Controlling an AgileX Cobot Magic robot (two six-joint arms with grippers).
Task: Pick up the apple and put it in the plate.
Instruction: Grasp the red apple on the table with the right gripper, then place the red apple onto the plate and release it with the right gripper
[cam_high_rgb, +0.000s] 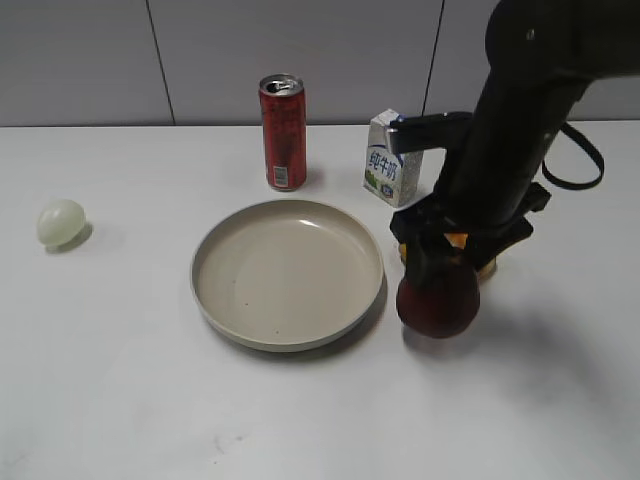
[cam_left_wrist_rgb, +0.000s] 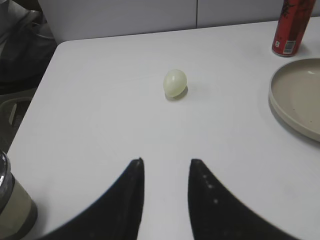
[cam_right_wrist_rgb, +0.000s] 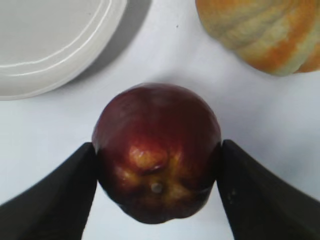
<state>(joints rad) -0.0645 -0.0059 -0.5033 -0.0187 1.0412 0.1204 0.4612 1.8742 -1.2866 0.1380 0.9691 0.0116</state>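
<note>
A: Report the state of the right pincer (cam_right_wrist_rgb: 157, 165).

B: Clamped on the apple (cam_right_wrist_rgb: 156, 152). One black finger bears on each flank of the fruit; the stem dimple with its yellowish patch faces the wrist camera.

A: Position of the apple relative to the plate (cam_high_rgb: 288, 272)?

B: In the exterior view the apple (cam_high_rgb: 438, 299) sits just right of the plate rim, outside the dish. Whether it touches the bench (cam_high_rgb: 120, 380) cannot be determined; a shadow lies directly beneath it.

A: Adjacent items?

B: An orange-and-cream striped pumpkin (cam_right_wrist_rgb: 262, 32) stands just behind the apple. A red can (cam_high_rgb: 283, 132) and a small milk carton (cam_high_rgb: 390, 158) stand behind the plate. A pale ball (cam_high_rgb: 61, 222) lies well to the left.

A: Left pincer (cam_left_wrist_rgb: 166, 170)?

B: Fingers apart, holding nothing, over bare bench near the ball (cam_left_wrist_rgb: 175, 82).
</note>
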